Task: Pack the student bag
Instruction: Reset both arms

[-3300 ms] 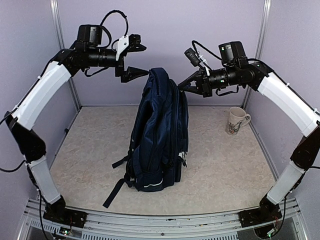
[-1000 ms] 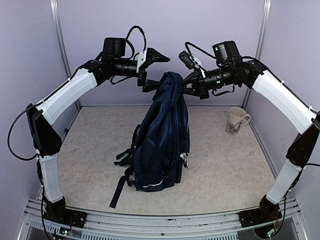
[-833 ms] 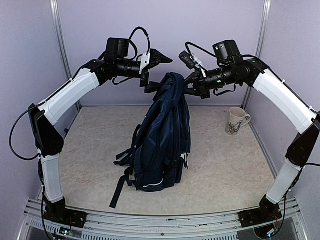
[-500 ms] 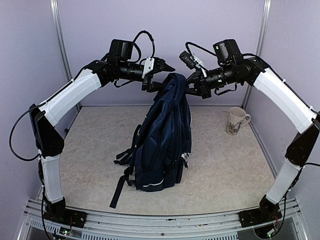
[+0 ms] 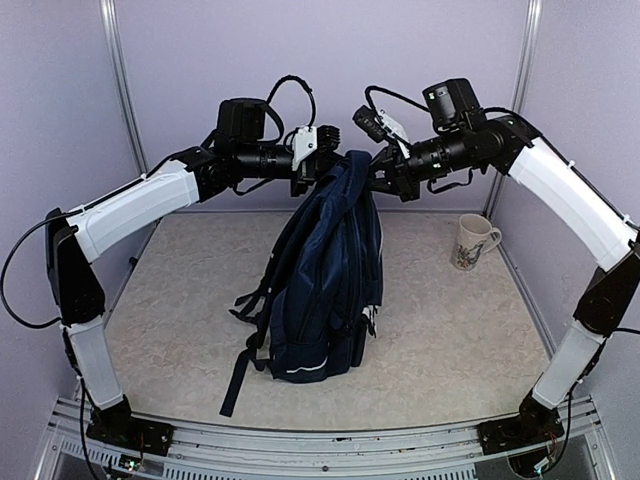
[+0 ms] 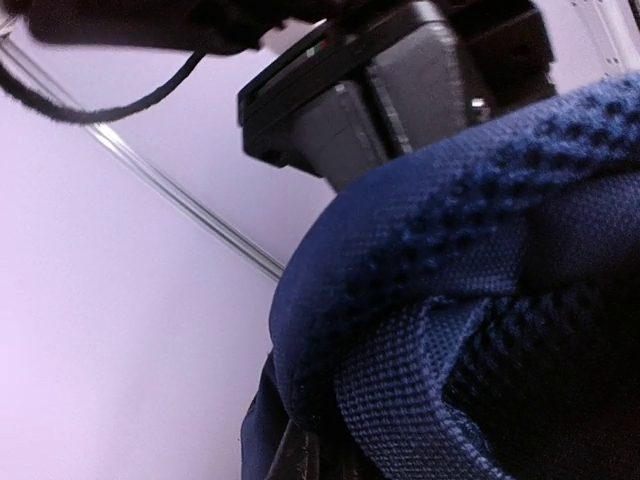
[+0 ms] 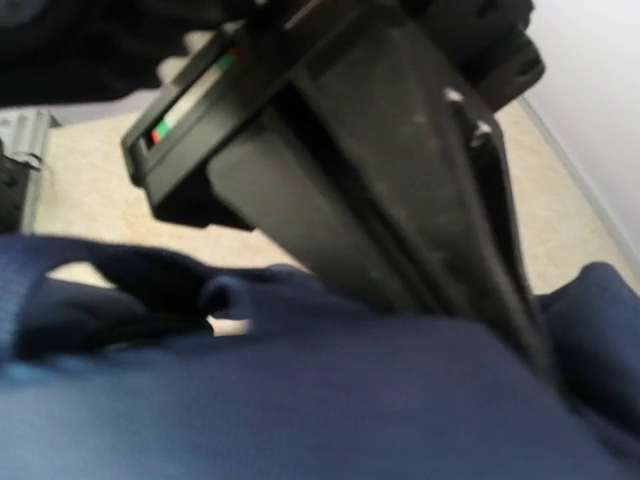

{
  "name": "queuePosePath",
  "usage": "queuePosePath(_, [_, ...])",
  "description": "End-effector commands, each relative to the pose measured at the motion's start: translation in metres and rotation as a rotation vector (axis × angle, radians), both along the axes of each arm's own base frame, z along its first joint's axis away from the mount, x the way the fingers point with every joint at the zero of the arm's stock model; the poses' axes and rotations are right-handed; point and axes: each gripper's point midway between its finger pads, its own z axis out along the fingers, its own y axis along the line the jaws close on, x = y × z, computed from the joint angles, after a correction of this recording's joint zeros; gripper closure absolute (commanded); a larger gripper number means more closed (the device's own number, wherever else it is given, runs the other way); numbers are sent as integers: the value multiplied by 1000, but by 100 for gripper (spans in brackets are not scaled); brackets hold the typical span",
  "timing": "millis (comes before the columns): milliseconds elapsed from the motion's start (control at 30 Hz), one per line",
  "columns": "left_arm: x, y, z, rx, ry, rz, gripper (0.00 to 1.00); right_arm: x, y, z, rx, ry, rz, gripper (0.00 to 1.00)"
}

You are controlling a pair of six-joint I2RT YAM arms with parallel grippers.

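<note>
The student bag (image 5: 325, 270), a navy blue backpack, stands upright in the middle of the table with its dark straps trailing at its left. My left gripper (image 5: 326, 160) is shut on the left side of the bag's top. My right gripper (image 5: 378, 172) is shut on the right side of that same top edge. In the left wrist view the bag's woven fabric (image 6: 480, 300) fills the lower right and hides my own fingers. The right wrist view shows blurred blue fabric of the bag (image 7: 300, 400), with the left gripper's dark body (image 7: 350, 170) just beyond it.
A patterned white mug (image 5: 470, 243) stands at the back right near the wall. Loose straps (image 5: 243, 355) lie on the table left of the bag's base. Metal posts and lilac walls close the back and sides.
My left gripper has moved right onto the bag's top and gone from wide open to shut on it. The right gripper has kept its hold.
</note>
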Motion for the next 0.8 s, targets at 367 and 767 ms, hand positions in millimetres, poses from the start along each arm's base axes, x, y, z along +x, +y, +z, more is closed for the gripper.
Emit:
queuePosePath(367, [92,40,-45,-128,291,475,100,-216,29,-6,-18,62,400,100])
queuePosePath(767, [88,78,-29,-202,374,481,100,-190,54,-93,-42,-335,75,100])
